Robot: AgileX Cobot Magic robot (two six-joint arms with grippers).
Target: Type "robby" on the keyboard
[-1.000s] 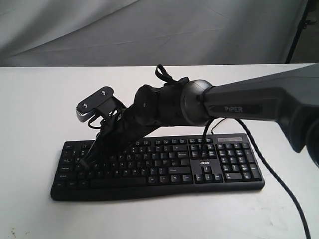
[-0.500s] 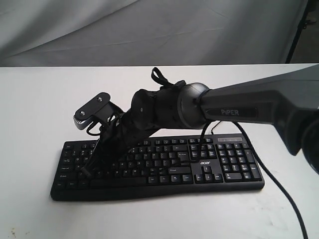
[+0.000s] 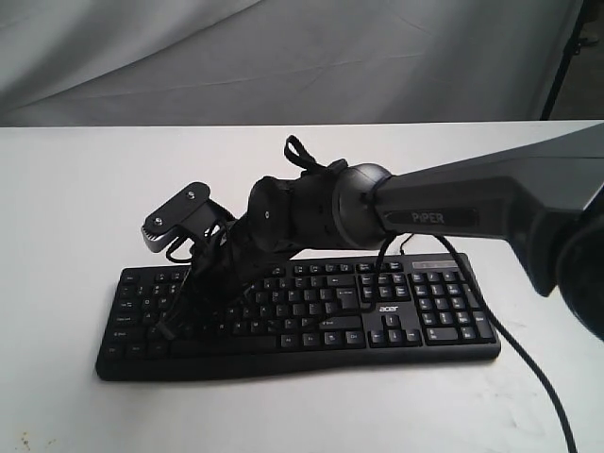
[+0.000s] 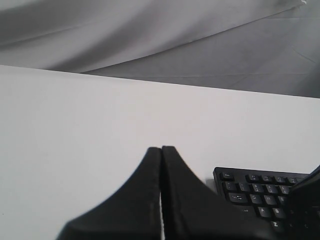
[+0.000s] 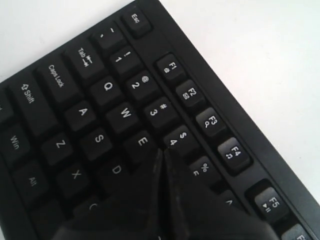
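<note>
keyboard (image 3: 321,326) lies flat on the white table (image 3: 75,189), toward the near edge in the exterior view. Long axis runs left-right across that view: number pad at the right end, Esc end at the left, space-bar row facing the camera, function row on the far side. acer logo (image 3: 390,309) reads upright from the camera side. Thin black cable (image 3: 528,363) leaves near the back right and trails off to the right behind the arm. right gripper (image 3: 167,327) is down over the left-hand letter block, fingers pressed together into one blunt tip, nothing held. Right wrist view puts that tip (image 5: 162,152) just past E and 4, over the key next to E (legend is covered, and contact vs hover can't be told). The right arm (image 3: 453,203) comes in from the right edge, crosses above the keyboard's middle and pitches steeply down at the wrist; its wrist camera (image 3: 176,219) sticks out above the gripper. left gripper (image 4: 161,149) is also closed, fingertips meeting with no gap, over bare table, with the keyboard's corner (image 4: 255,192) off to one side, apart from it. Behind the table hangs a grey cloth backdrop (image 3: 283,57).
</note>
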